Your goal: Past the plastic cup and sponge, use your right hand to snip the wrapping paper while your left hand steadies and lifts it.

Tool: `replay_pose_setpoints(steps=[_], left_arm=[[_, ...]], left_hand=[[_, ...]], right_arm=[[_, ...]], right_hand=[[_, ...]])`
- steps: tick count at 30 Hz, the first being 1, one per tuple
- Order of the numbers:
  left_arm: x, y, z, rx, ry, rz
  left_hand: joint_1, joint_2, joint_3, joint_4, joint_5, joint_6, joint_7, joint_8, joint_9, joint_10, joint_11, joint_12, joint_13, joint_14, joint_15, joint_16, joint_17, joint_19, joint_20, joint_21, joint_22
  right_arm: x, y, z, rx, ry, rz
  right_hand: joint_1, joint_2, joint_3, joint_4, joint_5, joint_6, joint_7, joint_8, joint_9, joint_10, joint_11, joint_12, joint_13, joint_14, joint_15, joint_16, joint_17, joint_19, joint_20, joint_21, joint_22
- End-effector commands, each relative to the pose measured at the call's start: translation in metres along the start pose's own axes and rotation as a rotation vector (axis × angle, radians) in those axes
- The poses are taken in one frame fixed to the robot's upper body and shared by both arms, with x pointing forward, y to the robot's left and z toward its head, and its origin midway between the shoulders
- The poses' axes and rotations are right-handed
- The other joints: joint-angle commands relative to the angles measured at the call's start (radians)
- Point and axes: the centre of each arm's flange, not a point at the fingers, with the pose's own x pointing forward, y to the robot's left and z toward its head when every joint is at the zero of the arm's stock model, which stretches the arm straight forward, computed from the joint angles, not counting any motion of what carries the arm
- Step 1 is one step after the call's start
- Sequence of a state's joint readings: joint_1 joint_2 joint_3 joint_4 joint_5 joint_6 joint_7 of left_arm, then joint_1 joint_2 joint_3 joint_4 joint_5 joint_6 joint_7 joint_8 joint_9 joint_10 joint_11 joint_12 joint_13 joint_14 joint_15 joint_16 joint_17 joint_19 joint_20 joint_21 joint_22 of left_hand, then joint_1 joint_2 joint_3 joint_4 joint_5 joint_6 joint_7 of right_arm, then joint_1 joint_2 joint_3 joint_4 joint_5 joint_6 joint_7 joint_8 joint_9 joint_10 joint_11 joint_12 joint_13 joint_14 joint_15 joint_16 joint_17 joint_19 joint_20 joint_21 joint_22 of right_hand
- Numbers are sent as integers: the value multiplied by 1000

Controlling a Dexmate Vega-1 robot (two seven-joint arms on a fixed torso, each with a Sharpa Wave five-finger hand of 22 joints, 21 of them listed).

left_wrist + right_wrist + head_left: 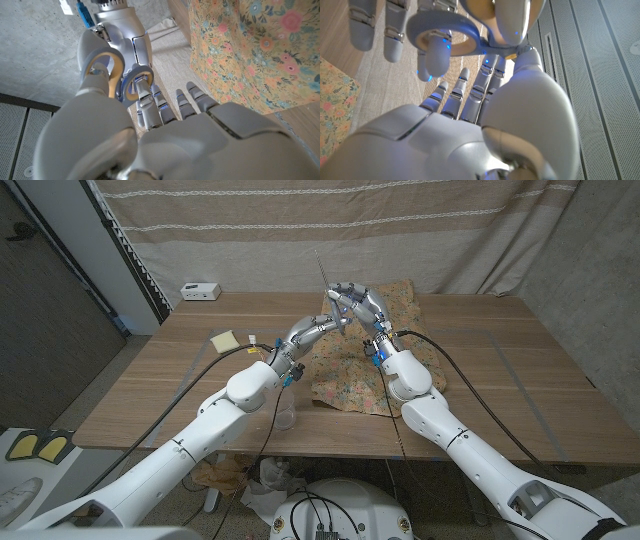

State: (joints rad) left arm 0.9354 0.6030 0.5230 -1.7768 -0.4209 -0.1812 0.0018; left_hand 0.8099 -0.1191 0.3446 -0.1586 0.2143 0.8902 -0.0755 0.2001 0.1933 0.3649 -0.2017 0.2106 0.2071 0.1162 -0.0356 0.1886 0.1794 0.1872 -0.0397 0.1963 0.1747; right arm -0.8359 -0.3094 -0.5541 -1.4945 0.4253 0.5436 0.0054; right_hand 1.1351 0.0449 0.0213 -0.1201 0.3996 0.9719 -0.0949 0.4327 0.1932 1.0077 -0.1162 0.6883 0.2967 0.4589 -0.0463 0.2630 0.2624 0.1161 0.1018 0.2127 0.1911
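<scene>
The floral wrapping paper [360, 370] lies crumpled on the wooden table [490, 350], beyond the clear plastic cup [285, 416] and to the right of the yellow sponge [224, 340]. Above the paper's far part my right hand [358, 305] holds the scissors [321, 275], blades pointing up. In the left wrist view the left hand has its thumb and a finger through the grey handle rings [136, 85], beside the paper [250, 50]. My left hand [322, 327] reaches up to my right hand, fingers straight, tips at the rings [420, 25]. The left hand's fingers [362, 20] are lower than my right hand [470, 140].
A small white box [200, 290] sits at the table's far left corner. A curtain hangs behind the table. Cables trail from both arms across the table towards its front edge.
</scene>
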Motion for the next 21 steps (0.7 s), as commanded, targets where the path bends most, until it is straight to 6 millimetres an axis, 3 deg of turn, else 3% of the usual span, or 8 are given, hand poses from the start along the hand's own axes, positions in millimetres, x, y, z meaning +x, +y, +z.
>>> replay_pose_setpoints(steps=[1,14,21], left_arm=[[2,-3,2,4,13,15],[3,-4,2,0,16,20],[1,-4,-1,-32,10,44]], left_hand=[[-2,-3,1,8,-5,21,1,8,3,6,-5,2,4,-2,-96,3,3,4,-32,3,5],[-20,-17,-10,14,-7,59,10,21,4,24,-3,10,5,11,-101,7,4,9,-31,5,5],[10,32,24,11,-13,115,14,37,5,55,-9,19,6,31,-109,12,4,19,-35,8,6]], right_arm=[[1,6,-2,1,7,18],[2,7,-4,-45,5,18],[3,4,-4,-54,-3,1]], right_hand=[[107,97,0,1,6,66,-57,4,1,83,-77,2,2,4,-182,-3,2,3,4,-2,-1],[108,97,-2,1,7,67,-58,1,1,83,-75,1,0,3,-182,-4,2,2,4,-2,-1],[109,96,-2,0,8,69,-59,0,0,82,-77,1,1,3,-182,-4,2,2,4,-2,-1]])
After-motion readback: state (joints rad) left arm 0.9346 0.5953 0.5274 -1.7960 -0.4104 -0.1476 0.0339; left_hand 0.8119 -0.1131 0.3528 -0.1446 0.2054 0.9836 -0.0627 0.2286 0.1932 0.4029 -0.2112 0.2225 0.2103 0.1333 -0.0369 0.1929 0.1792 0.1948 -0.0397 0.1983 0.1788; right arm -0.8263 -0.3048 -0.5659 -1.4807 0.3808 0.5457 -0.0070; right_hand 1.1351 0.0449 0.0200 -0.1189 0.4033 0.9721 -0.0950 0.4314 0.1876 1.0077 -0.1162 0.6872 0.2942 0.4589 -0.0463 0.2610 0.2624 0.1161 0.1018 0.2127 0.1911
